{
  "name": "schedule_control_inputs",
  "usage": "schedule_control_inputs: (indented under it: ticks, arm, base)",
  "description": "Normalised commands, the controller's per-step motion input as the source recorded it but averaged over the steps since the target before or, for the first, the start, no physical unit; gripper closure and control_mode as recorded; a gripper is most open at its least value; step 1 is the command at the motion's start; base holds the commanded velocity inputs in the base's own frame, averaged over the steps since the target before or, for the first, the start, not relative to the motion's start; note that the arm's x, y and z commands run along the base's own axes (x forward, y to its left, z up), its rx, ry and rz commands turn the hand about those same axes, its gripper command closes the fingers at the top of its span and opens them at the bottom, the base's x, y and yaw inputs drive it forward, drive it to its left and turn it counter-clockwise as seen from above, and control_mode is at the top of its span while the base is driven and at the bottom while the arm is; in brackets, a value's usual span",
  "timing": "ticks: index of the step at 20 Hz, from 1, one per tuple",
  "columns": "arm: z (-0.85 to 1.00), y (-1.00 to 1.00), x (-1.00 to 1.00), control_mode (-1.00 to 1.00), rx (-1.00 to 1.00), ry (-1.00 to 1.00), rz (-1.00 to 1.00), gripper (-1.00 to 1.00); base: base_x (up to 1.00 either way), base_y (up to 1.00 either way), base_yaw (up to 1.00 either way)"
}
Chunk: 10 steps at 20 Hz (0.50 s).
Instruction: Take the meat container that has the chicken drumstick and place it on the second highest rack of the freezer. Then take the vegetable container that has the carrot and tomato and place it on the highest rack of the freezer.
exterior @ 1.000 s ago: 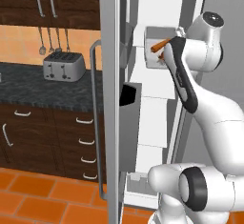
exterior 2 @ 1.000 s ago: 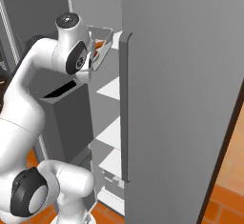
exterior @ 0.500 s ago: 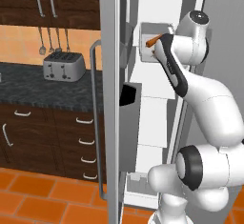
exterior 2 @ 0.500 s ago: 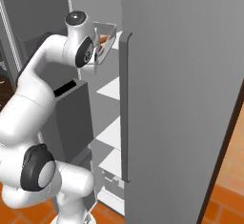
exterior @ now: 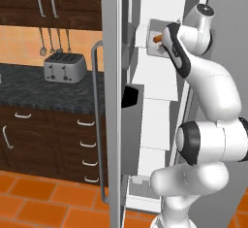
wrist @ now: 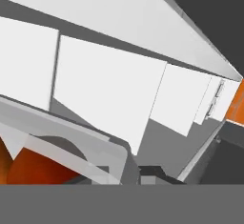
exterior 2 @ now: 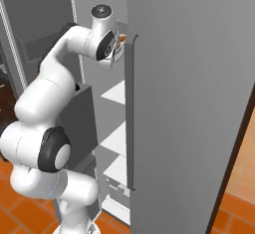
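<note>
Now: gripper [exterior: 163, 41] up high inside the freezer [exterior: 160, 110], clamped on the rim of a grey container [exterior: 156, 39]. An orange item [exterior: 157, 38] lies in it just ahead of the gripper; from the hand cam, orange-red contents [wrist: 33, 168] sit right below the gripper. Can't tell whether that's the carrot or the drumstick, so can't say which container this is.

Step in hand, as I judge it: setting the container on an upper rack. White shelves [exterior 2: 117, 91] stack below the gripper; toaster [exterior: 62, 68] on the worktop [exterior: 43, 89], well off to its side.

To do well: keep container level, push fully past rack edge, lower until base is supported, only then release. Pull straight back; door handle [exterior 2: 130, 113] near wrist.
</note>
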Motion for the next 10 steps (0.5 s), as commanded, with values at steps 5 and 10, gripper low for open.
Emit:
schedule_control_inputs:
  ticks: [5,10]
  arm:
    - [0.01,0.0,0.68,-1.0,0.0,0.04,-0.16,1.0]
    - [0.02,0.0,0.48,-1.0,0.02,0.02,-0.06,1.0]
  base:
    - [0.0,0.0,0.0]
    - [0.0,0.0,0.0]
